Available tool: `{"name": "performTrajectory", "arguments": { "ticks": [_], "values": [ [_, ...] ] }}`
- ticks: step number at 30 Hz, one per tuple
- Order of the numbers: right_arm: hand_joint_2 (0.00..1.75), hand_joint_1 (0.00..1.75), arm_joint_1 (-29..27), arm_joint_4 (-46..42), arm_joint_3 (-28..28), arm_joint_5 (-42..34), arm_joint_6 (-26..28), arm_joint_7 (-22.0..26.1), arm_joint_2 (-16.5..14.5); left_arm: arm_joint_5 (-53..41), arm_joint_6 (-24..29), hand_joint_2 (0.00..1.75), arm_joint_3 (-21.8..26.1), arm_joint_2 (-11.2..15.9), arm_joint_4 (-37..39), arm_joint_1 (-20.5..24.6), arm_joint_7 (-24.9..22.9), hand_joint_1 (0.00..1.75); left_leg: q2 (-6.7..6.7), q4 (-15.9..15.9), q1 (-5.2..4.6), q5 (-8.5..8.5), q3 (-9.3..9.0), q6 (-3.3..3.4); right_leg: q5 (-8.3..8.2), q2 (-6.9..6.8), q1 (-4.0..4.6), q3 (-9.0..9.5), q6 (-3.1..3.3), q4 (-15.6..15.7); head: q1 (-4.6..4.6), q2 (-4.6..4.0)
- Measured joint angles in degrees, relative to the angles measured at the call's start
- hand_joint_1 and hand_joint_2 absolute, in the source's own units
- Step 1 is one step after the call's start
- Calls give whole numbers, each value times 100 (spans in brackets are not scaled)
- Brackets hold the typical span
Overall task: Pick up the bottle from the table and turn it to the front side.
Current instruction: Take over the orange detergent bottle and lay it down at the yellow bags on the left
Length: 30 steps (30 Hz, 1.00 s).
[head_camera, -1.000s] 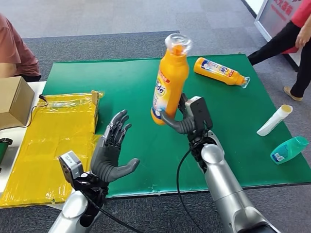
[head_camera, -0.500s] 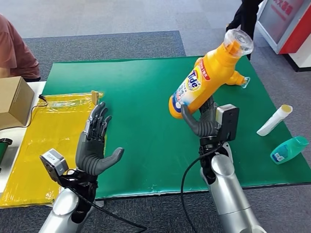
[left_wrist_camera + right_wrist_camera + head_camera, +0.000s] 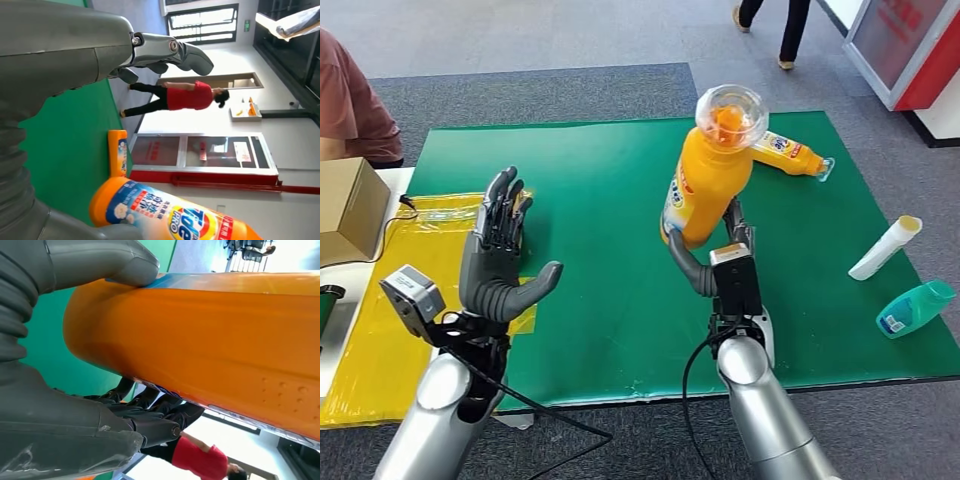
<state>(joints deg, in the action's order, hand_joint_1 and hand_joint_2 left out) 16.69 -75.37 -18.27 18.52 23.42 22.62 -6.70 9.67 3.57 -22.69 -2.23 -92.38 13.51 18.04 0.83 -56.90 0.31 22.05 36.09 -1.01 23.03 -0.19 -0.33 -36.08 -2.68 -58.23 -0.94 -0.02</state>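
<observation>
I see an orange bottle [image 3: 705, 175] with a clear cap, a green worktop [image 3: 607, 240], yellow plastic sheet [image 3: 410, 290], and a teal bottle [image 3: 915, 307].

Even, bright light falls on the green mat [image 3: 607, 250], and the shadows under the orange bottle [image 3: 709, 170] and the left robot hand [image 3: 497, 265] are faint and soft-edged. Behind the bottle in the left wrist view, the far wall is pale and the floor [image 3: 211, 117] grey-blue, while the bottle's label [image 3: 166, 220] stays sharp. In the right wrist view the bottle [image 3: 211, 345] sits so close that its edges are soft, with a pale sheen along its side.
</observation>
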Motion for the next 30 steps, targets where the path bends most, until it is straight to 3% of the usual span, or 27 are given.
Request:
{"name": "performTrajectory", "arguments": {
  "ticks": [14, 30],
  "values": [
    [175, 175, -151, 121, -567, 988, 644, 146, -185, 26, -66, 175, -105, -14, 71, 240, -141, 0, 0, 0, 0, 0, 0, 0, 1, 1, 0, -2, 1, 0, 1, 0],
    [175, 175, -47, 459, -1202, 1384, 784, 89, -361, 307, -594, 175, -708, -191, 380, 481, -332, 0, 0, 0, 0, 0, 1, 0, 1, 0, 0, -2, 1, 0, 0, 0]
  ]
}}
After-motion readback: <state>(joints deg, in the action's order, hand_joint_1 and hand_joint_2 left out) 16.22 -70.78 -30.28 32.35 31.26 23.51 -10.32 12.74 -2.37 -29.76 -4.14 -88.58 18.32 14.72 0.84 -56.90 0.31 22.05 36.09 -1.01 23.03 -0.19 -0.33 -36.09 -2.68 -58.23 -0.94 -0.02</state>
